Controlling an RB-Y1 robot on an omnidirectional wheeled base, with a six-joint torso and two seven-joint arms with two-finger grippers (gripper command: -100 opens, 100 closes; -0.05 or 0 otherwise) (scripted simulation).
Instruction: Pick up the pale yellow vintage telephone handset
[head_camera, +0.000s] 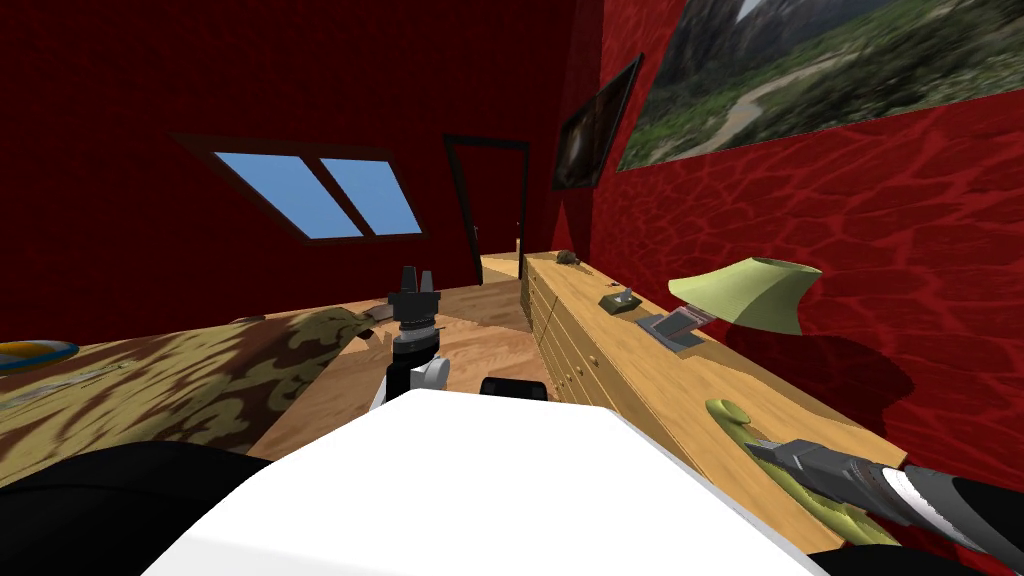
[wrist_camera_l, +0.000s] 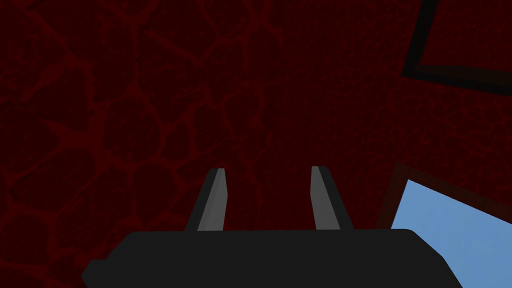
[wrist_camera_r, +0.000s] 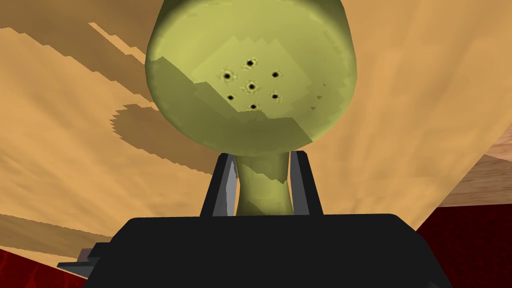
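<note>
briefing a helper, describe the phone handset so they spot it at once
Follow the long wooden dresser along the red wall to its near end, past the lamp shade. The yellow-green handset is there, clamped in the right gripper; only it has a round end dotted with small holes.

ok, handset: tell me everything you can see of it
The handset is pale yellow-green and matt: a round cup pierced by seven small dark holes, narrowing to a slim neck. The right gripper is shut on that neck, fingers pressing its sides. In the head view it lies along the wooden dresser top. Resting or raised, I cannot tell.
</note>
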